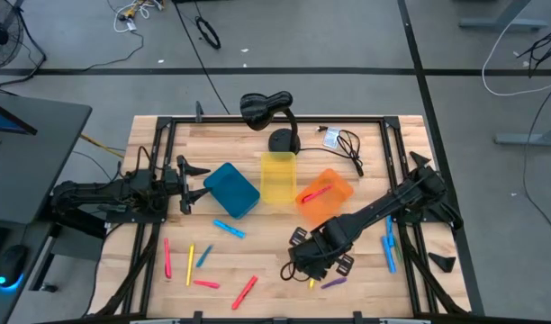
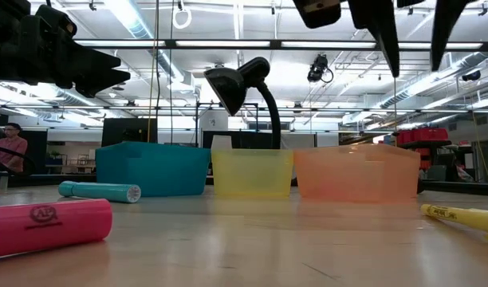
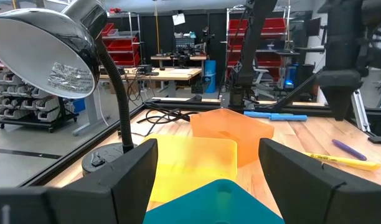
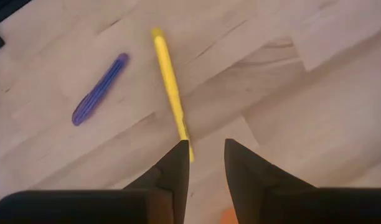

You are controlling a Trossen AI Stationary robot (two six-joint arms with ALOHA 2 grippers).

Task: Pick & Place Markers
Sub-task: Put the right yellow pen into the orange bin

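A pale wooden table stands on a grey floor, with a workshop of shelves and red crates beyond. A black lamp stands at the back edge; in front of it sit a blue bin, a yellow bin and an orange bin with a pink marker inside. Other markers lie scattered in front of the bins. The right gripper hangs above the table in front of the orange bin, fingers slightly parted and pinching nothing; a yellow marker lies on the table with one end beside one fingertip, a purple marker just past it. The left gripper waits beside the blue bin, fingers spread wide.
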